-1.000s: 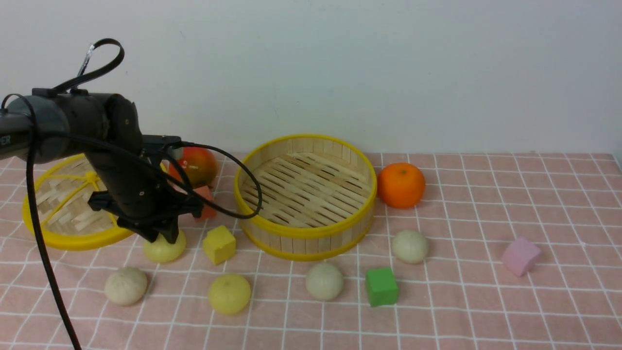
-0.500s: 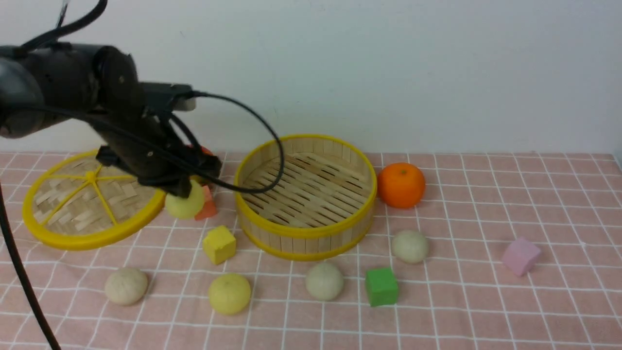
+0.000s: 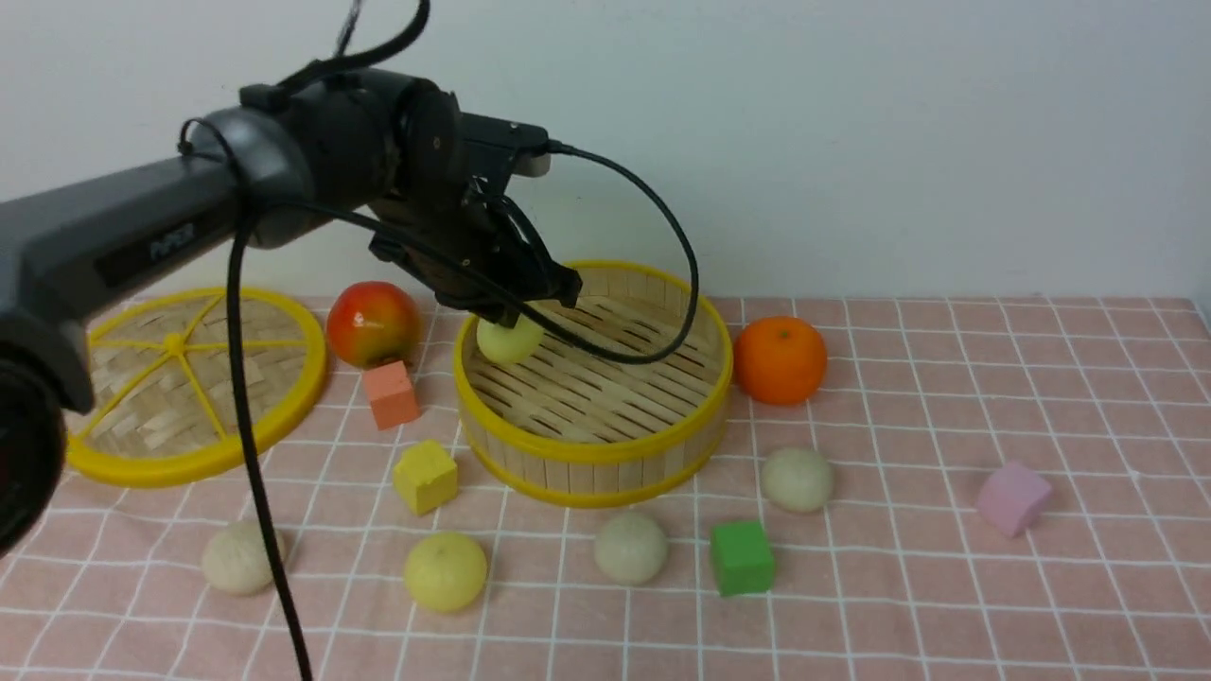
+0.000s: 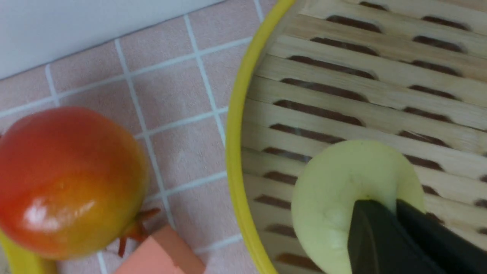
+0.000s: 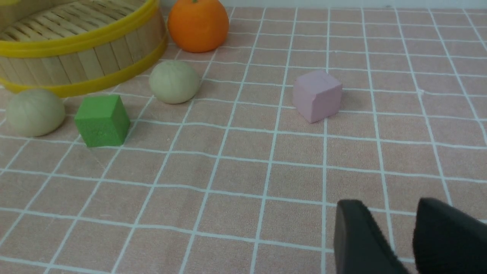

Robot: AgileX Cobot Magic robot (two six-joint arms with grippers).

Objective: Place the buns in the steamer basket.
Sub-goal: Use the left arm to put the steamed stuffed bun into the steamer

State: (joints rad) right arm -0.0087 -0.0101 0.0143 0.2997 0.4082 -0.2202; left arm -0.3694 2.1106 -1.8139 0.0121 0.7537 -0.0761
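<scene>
Left tool (image 3: 513, 317): pinched tight on the pale yellow bun (image 3: 509, 340), with both dark fingers (image 4: 365, 236) pressed into its top. We place this bun inside the rim of the steamer basket (image 3: 591, 452), on the basket's left side close to the wall. From the left wrist view it sits over the slatted floor. We cannot tell whether it touches the slats.

Right tool (image 5: 405, 236): out of the front view. Its own camera shows the two fingers standing apart, holding nothing, with only checked cloth between them, low over the table (image 5: 228, 171).

We count four buns lying on the table in front of the basket:
- second yellow bun (image 3: 446, 570), front left
- left beige bun (image 3: 236, 558), partly behind the arm's cable
- middle beige bun (image 3: 631, 547), just beside the green block (image 3: 743, 557)
- right beige bun (image 3: 798, 480), near the basket's front right

Also noted:
- apple (image 3: 373, 323) between the lid (image 3: 189, 388) and the basket
- salmon block (image 3: 391, 394) just in front of the apple
- yellow block (image 3: 426, 476) beside the basket's front left
- orange (image 3: 780, 359) just beside the basket's right wall
- pink block (image 3: 1013, 497) well apart, to the right
</scene>
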